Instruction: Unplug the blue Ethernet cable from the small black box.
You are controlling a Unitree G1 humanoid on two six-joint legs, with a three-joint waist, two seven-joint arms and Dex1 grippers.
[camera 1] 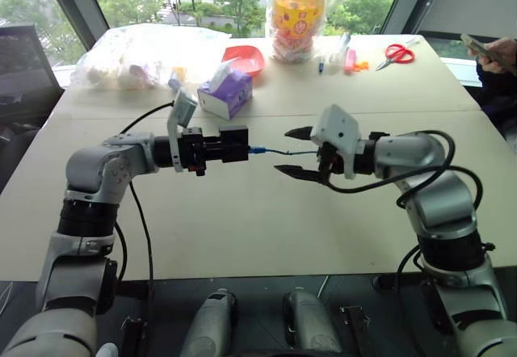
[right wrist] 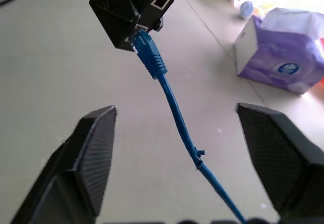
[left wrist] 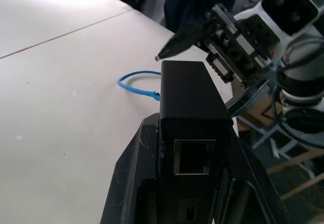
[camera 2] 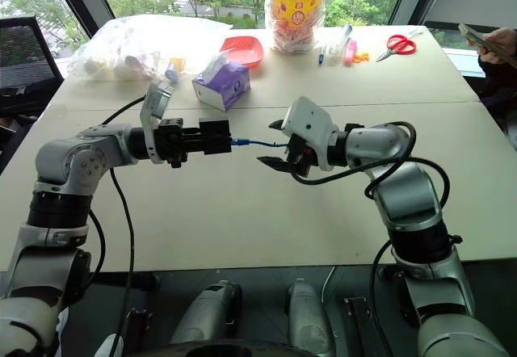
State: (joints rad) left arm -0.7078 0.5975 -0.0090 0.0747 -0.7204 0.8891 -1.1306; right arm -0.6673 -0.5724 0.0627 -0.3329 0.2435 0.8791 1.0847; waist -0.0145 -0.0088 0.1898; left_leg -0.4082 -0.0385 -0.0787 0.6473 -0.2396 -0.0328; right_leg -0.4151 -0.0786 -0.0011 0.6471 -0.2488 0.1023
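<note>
Now, mid-air over the middle of the table (camera 1: pixel 242 236), the left gripper (camera 1: pixel 233 146) is clamped tight on the box (camera 1: pixel 236 140), holding it level and pointing it to the right, above the tabletop. The cable (right wrist: pixel 174 110) is plugged into the box's right end; from the right wrist you can see its blue boot seated in a port at the box's corner, with an empty port just beside it. From there the cord runs right, sagging a little, straight toward the right gripper (camera 1: pixel 299 153). That gripper's fingers (right wrist: pixel 96 158) are spread wide, one above and one below the cord's line, and the cord passes between them without touching either pad; a small kink shows partway along it. So the right gripper grasps nothing, and it sits near the box but apart from it, facing left toward the plug. From the left wrist, another open port shows on the box's near face between the two black fingers, and a loop of blue cord curls out past the box's far end. At the far side of the table, well apart from both arms, sit a purple tissue box (camera 1: pixel 226 92), a red bowl (camera 1: pixel 245 57), scissors (camera 1: pixel 395 53) and a yellow-lidded jar (camera 1: pixel 299 6). A hand (camera 1: pixel 501 52) with a phone is at the far right edge.
</note>
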